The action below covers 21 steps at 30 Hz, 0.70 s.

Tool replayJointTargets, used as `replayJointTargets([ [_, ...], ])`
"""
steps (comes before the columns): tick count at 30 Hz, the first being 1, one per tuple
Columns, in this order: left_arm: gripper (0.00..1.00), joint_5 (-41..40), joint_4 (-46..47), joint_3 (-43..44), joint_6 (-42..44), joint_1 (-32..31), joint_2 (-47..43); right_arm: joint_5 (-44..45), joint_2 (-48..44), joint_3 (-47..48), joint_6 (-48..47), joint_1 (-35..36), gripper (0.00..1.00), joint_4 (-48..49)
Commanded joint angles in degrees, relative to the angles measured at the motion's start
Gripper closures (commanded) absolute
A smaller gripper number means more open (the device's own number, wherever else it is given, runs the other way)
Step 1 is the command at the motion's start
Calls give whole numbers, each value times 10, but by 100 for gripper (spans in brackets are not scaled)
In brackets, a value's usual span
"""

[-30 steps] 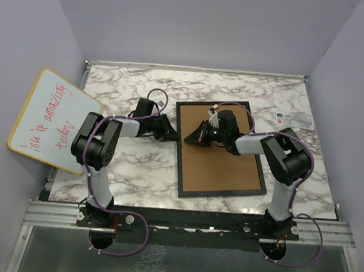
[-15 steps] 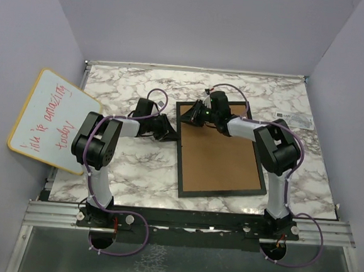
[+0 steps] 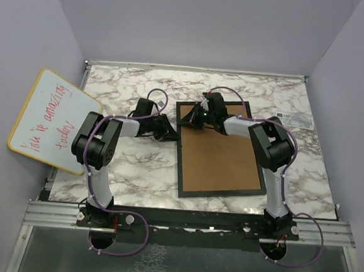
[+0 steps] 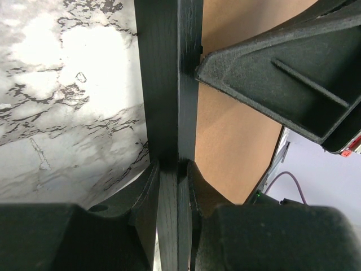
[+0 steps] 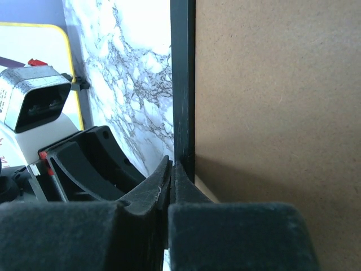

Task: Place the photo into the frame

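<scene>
While the frame (image 3: pixel 179 164) lies flat on the marble table (image 3: pixel 135 170) with its back turned up, I see the brown backing board (image 3: pixel 221 161) filling the space inside its black rails. It sits right of the table's middle, long sides running away from the arm bases and turned a little off square.

My left gripper (image 3: pixel 168 134) reaches in from the left and meets the frame's left rail in its far half. From the left wrist camera I see the claw clamped on that rail: the black strip runs straight into the gap, with a finger pressed to each side of it. Marble shows on one side of the rail and backing board on the other.

My right gripper (image 3: pixel 193 119) is stretched out over the far left corner of the frame, just beside the left one. On the right wrist camera its two fingers (image 5: pixel 152 192) are pressed together with nothing visible between them. Their joined tips are over the left rail itself. From the left wrist camera, one of those fingers hangs over the board with its tip over the rail.

A yellow-rimmed whiteboard (image 3: pixel 51 119) with red handwriting leans at the table's left side. A small printed slip (image 3: pixel 293 119) lies near the far right corner, well apart from the frame.
</scene>
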Motion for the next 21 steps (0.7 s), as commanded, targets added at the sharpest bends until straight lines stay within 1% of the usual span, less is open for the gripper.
replayJointTargets([
  [1, 92, -129, -91, -35, 53, -6, 65, 23, 22, 13, -3, 0, 98, -11],
  [12, 92, -130, -90, -39, 53, -6, 66, 100, 30, 6, 4, -6, 97, -66],
  [18, 92, -129, -89, -42, 52, -6, 68, 109, 36, 5, 7, -13, 99, -76],
  [21, 93, -129, -89, -41, 52, -6, 69, 81, 25, -19, 1, -19, 99, -55],
])
